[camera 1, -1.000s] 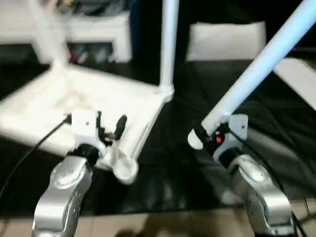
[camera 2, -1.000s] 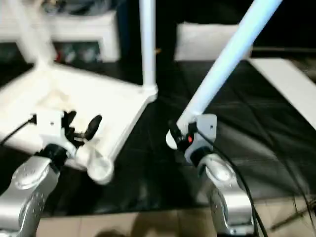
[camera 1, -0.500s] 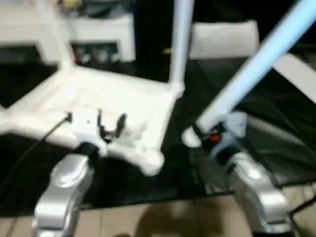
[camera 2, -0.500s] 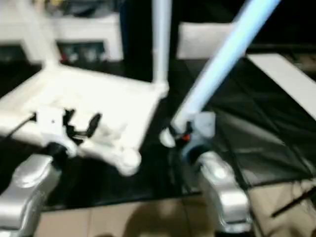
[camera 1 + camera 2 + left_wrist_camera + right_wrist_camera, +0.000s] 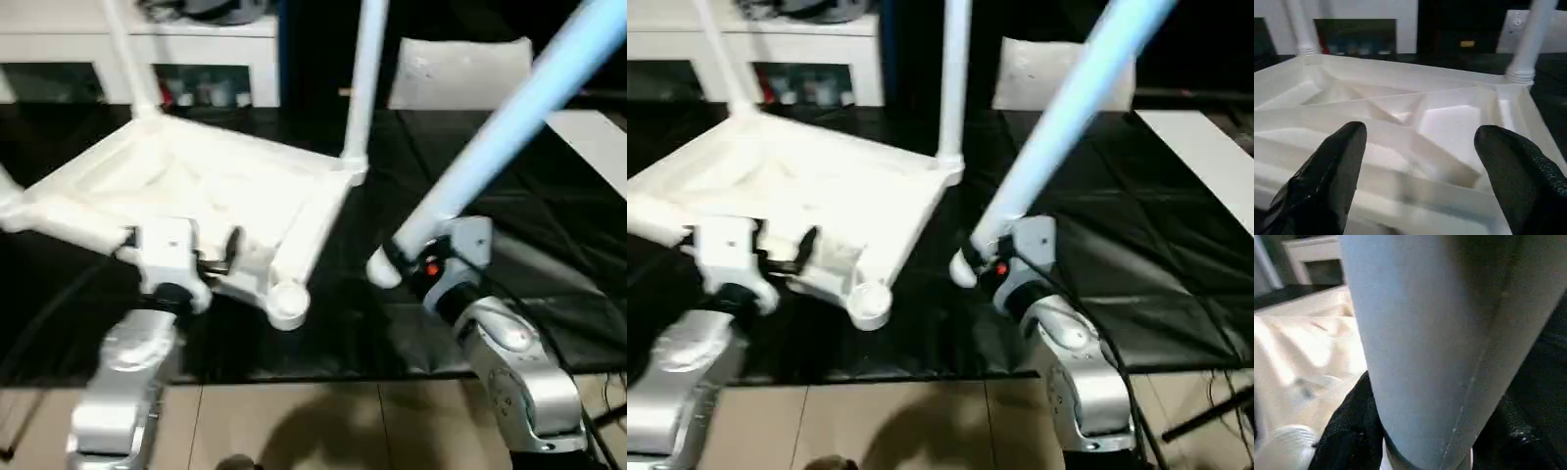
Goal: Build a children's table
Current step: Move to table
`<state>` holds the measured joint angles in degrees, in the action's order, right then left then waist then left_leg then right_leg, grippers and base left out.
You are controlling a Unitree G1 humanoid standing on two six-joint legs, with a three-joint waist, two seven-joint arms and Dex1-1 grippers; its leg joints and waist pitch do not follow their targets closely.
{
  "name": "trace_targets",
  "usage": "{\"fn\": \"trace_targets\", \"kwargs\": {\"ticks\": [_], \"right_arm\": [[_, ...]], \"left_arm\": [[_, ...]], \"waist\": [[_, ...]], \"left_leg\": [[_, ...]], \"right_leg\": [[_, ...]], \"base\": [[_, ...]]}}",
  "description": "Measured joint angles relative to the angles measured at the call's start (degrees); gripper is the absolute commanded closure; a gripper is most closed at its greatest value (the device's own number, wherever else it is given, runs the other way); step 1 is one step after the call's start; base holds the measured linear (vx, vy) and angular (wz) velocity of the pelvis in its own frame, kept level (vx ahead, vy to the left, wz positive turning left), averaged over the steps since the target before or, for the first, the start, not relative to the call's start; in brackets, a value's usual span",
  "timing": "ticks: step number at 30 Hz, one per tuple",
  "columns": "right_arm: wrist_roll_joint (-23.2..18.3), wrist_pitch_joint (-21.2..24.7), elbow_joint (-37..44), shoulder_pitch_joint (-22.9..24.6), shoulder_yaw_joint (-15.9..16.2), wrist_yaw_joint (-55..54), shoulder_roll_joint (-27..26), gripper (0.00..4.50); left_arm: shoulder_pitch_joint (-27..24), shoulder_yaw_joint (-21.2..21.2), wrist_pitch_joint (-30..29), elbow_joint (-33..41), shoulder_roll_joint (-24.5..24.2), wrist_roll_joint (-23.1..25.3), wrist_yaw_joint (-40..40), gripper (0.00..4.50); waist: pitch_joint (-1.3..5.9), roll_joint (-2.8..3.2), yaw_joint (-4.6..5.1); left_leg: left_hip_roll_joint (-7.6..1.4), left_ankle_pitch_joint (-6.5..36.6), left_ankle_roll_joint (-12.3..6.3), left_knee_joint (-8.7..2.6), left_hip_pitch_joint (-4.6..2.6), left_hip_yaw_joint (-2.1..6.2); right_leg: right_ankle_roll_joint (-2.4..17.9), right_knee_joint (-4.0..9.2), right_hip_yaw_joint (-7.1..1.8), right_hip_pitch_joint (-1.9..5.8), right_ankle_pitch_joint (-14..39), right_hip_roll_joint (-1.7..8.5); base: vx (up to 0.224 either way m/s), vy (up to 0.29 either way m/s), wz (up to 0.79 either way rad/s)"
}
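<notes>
Both pincers work low in the frame: the right gripper [image 5: 404,262], right of centre, is clamped on the thick end of a loose white leg [image 5: 509,122] that slants up to the upper right corner, while the left gripper [image 5: 211,253], lower left, stands wide apart over the near rim of the upturned children's table [image 5: 211,186]. That white top lies ribbed side up across the left half on the black work table [image 5: 549,225], two legs [image 5: 363,78] standing in its far corners, an empty corner socket [image 5: 288,303] at lower centre.
</notes>
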<state>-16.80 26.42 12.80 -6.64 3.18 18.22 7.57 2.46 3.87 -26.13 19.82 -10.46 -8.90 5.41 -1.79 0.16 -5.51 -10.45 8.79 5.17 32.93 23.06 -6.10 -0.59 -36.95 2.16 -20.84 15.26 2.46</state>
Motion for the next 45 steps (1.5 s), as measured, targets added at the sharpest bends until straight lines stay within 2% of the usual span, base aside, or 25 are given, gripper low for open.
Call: {"fn": "trace_targets", "kwargs": {"ticks": [8, 10, 11, 12, 14, 16, 17, 18, 19, 20, 21, 22, 23, 24, 25, 26, 27, 28, 29, 31, 32, 34, 36, 40, 45], "right_arm": [[-0.3, 1.0, 0.4, 0.4, 1.2, 1.0, 0.6, 2.6], [-0.3, 2.2, 0.7, 0.4, 1.9, 1.1, 1.4, 2.6], [-0.1, 2.6, 0.7, 0.4, 2.2, 1.1, 1.7, 2.6], [0.6, 2.7, 0.7, 0.7, 2.5, 1.1, 2.2, 2.6], [1.8, 2.6, 0.8, 1.4, 2.9, 0.9, 2.7, 2.6], [1.9, 2.3, 0.8, 1.6, 2.7, 0.6, 2.5, 2.6], [1.6, 2.2, 0.8, 1.6, 2.3, 0.4, 2.0, 2.6], [1.3, 2.2, 0.8, 1.3, 2.1, 0.0, 1.0, 2.6], [0.7, 2.2, 1.0, 1.1, 2.1, -0.3, -0.2, 2.6], [0.3, 2.2, 1.7, 1.1, 2.1, -0.3, -0.3, 2.6], [0.4, 2.0, 2.1, 1.0, 2.0, -0.3, 0.2, 2.6], [0.4, 1.4, 2.3, 1.2, 1.8, -0.2, 0.8, 2.6], [0.5, 0.5, 2.6, 1.5, 1.5, -0.2, 1.3, 2.6], [0.4, -0.4, 2.9, 2.2, 0.6, -0.2, 1.6, 2.6], [0.5, -0.9, 2.8, 2.5, -0.6, -0.2, 1.9, 2.6], [0.8, -1.8, 2.5, 2.6, -1.6, -0.4, 2.1, 2.6], [1.1, -2.5, 2.5, 2.5, -2.1, -0.5, 2.2, 2.6], [1.1, -2.9, 2.7, 2.2, -2.3, -0.5, 2.0, 2.6], [0.8, -2.9, 2.7, 2.1, -2.7, -0.4, 1.5, 2.6], [0.1, -2.3, 2.7, 1.4, -1.5, 0.2, 0.8, 2.6], [-0.3, -2.0, 2.7, 1.5, -1.2, 0.4, 0.9, 2.6], [-0.9, -1.8, 2.7, 1.5, -2.1, -0.1, 1.2, 2.6], [-1.2, -1.6, 2.1, 1.6, -4.1, -1.0, 1.2, 2.6], [-0.9, -1.9, 1.7, 1.4, -5.3, -1.8, 0.8, 2.6], [-0.3, -1.5, 1.7, 1.3, -3.6, -1.5, 1.3, 2.6]], "left_arm": [[-1.7, 0.0, 0.0, 0.3, 0.3, -0.5, 0.6, 0.57], [-1.8, -0.1, 0.0, 0.3, 0.4, -0.5, 0.6, 0.57], [-1.8, -0.2, 0.0, 0.3, 0.4, -0.5, 0.6, 0.57], [-1.8, -0.4, 0.0, 0.3, 0.4, -0.5, 0.7, 0.57], [-1.7, -0.9, 0.0, 1.3, 0.5, -0.5, 1.3, 0.57], [-1.8, -1.0, 0.0, 1.5, 0.6, -0.5, 1.5, 0.57], [-1.9, -0.9, 0.0, 1.5, 0.5, -0.5, 1.6, 0.57], [-2.4, -0.8, 0.0, 1.5, 0.3, -0.5, 1.7, 0.57], [-2.8, -0.1, 0.0, 1.4, 0.1, -0.4, 1.7, 0.57], [-2.7, 0.1, 0.0, 1.3, -0.3, -0.4, 1.7, 0.57], [-2.5, 0.3, 0.0, 1.3, -0.4, -0.4, 1.7, 0.57], [-2.5, 0.2, 0.1, 1.3, -0.3, -0.4, 1.7, 0.57], [-2.3, 0.1, 0.1, 1.3, -0.1, -0.5, 1.7, 0.57], [-2.2, -0.2, 0.2, 1.3, 0.8, -0.5, 1.7, 0.57], [-2.1, -1.9, 0.2, 1.3, 1.7, -0.9, 1.9, 0.57], [-2.0, -2.6, 0.3, 1.5, 1.9, -1.4, 2.4, 0.57], [-2.0, -2.7, 0.4, 1.7, 1.8, -1.6, 3.0, 0.57], [-1.9, -2.5, 0.6, 2.1, 1.2, -1.8, 3.7, 0.57], [-1.9, -2.2, 0.9, 2.3, 0.0, -2.1, 4.4, 0.57], [-2.1, -1.2, 1.2, 2.0, -1.0, -2.2, 5.4, 0.57], [-2.1, -1.2, 1.2, 1.4, -1.6, -2.2, 5.9, 0.57], [-1.7, -1.6, 1.3, 1.1, -2.9, -2.2, 7.8, 0.57], [-1.5, -3.3, 1.4, 1.0, -3.7, -2.2, 9.7, 0.57], [0.2, -5.0, 2.0, -1.6, -8.3, -2.6, 15.5, 0.57], [2.1, -6.3, 4.1, -4.5, -12.4, -2.5, 21.7, 0.57]], "waist": [[0.04, -0.11, 0.22], [0.0, -0.09, 0.21], [-0.12, -0.1, 0.17], [-0.28, 0.34, 0.14], [-0.55, 0.46, 0.48], [-0.81, 0.8, 0.4], [-0.9, 0.95, 0.52], [-1.04, 0.92, 0.27], [-1.07, 0.89, 0.41], [-1.1, 0.53, 0.83], [-1.12, 0.19, 1.13], [-1.07, -0.45, 2.13], [-0.92, -1.23, 2.6], [-0.75, -1.4, 2.36], [-0.74, -0.82, 1.94], [-0.66, -0.28, 1.51], [-0.33, 0.24, 1.04], [0.51, 1.82, 0.69], [0.76, 1.88, 0.56], [0.8, 1.03, 1.2], [0.86, 0.72, 1.44], [0.78, -0.33, 1.72], [0.68, -0.37, 1.64], [0.42, -0.04, 2.03], [-0.17, -0.23, 2.2]], "left_leg": [[0.05, 0.2, -0.52, 0.02, 0.01, -0.86], [0.02, 0.3, -0.71, -0.07, -0.31, -0.95], [0.03, 0.4, -0.8, -0.22, -0.76, -0.96], [0.46, 0.6, -1.11, -0.37, -0.59, -0.26], [0.49, 1.1, -1.98, -0.35, -0.87, 0.3], [0.42, 1.6, -2.74, 0.13, -0.96, 0.42], [-0.01, 1.5, -2.62, 0.18, -1.75, 0.2], [-0.02, 1.6, -2.55, 0.11, -2.3, -0.42], [0.57, 2.0, -2.56, 0.1, -2.69, -0.41], [1.39, 2.5, -2.85, 0.11, -3.19, -0.47], [1.8, 2.9, -2.86, 0.2, -3.72, -0.7], [2.41, 3.2, -3.35, 0.39, -4.37, -0.9], [2.84, 3.6, -3.36, 0.84, -4.61, -1.11], [2.68, 4.2, -3.95, 1.21, -4.65, -1.7], [2.45, 5.9, -6.71, 3.35, -3.84, -1.68], [2.33, 6.3, -7.45, 5.2, -2.64, -1.22], [2.35, 6.2, -7.58, 5.55, -1.63, -0.74], [1.87, 3.9, -7.32, 3.3, -0.52, -0.22], [1.61, 4.3, -4.53, 3.88, -0.76, 0.39], [2.13, 4.7, -4.24, 4.43, -0.54, 0.74], [2.62, 4.8, -4.27, 4.69, -0.55, 1.01], [4.01, 4.8, -4.14, 4.99, -0.19, 1.14], [3.93, 4.2, -3.3, 4.1, 0.16, 0.84], [2.95, 3.3, -2.3, 2.86, -0.13, 0.6], [2.13, 3.0, -2.11, 2.57, -0.86, -0.54]], "right_leg": [[-0.3, 0.71, -0.53, 0.07, -0.5, 0.3], [-0.5, 0.97, -0.5, 0.48, -0.4, 0.28], [-0.7, 1.32, -0.39, 1.14, -0.2, 0.28], [-0.8, 2.1, 1.02, 2.27, -0.1, 0.75], [-1.0, 3.93, 3.8, 4.59, 0.0, 1.77], [-1.7, 5.13, 6.31, 6.76, 0.5, 2.79], [-1.8, 5.27, 6.15, 6.97, 0.8, 2.76], [-1.1, 4.86, 5.02, 7.17, 1.5, 2.64], [0.2, 4.01, 4.04, 7.04, 2.4, 2.39], [2.1, 2.32, 2.73, 6.48, 3.3, 2.16], [2.2, 0.87, 2.03, 5.6, 3.3, 2.14], [1.9, 0.07, 1.54, 4.31, 3.0, 2.0], [0.3, -0.15, 0.74, 3.95, 2.7, 2.02], [-0.5, -0.08, 0.13, 4.89, 3.1, 1.8], [-0.3, 0.77, 0.08, 5.48, 3.2, 1.35], [-0.3, 1.41, 0.08, 5.86, 3.1, 1.03], [-0.3, 1.92, 0.15, 6.02, 3.1, 0.74], [-0.6, 1.85, 0.92, 6.05, 3.2, -0.23], [-1.1, 1.14, 1.07, 5.79, 3.8, -0.25], [-0.7, -2.64, 0.53, 2.98, 3.8, 0.5], [-1.3, -3.14, -0.81, 1.79, 3.1, 1.1], [-4.1, -1.52, -3.05, -0.03, 2.1, 2.88], [-3.9, -1.53, -3.09, -0.34, 1.6, 2.76], [-2.8, 0.16, -2.78, 0.07, 0.0, 2.07], [-2.5, 0.29, -2.86, 0.38, -0.6, 1.99]], "base": [[0.0, 0.0, 0.0], [0.0, 0.0, 0.0], [0.0, 0.0, 0.0], [0.017, 0.02, 0.28], [0.025, 0.028, 0.4], [0.068, 0.047, 0.55], [0.045, 0.057, 0.58], [0.066, 0.057, 0.26], [0.066, 0.057, 0.26], [0.136, 0.048, 0.03], [0.141, 0.016, 0.06], [0.141, 0.016, 0.06], [0.132, -0.042, 0.12], [0.178, -0.05, 0.1], [0.178, -0.05, 0.1], [0.169, -0.011, -0.02], [0.13, 0.001, -0.06], [0.13, 0.001, -0.06], [0.153, 0.007, -0.08], [0.15, 0.009, -0.01], [0.077, 0.031, 0.08], [-0.055, 0.07, 0.04], [-0.028, 0.008, 0.02], [-0.071, -0.014, -0.02], [-0.11, -0.005, -0.02]]}}
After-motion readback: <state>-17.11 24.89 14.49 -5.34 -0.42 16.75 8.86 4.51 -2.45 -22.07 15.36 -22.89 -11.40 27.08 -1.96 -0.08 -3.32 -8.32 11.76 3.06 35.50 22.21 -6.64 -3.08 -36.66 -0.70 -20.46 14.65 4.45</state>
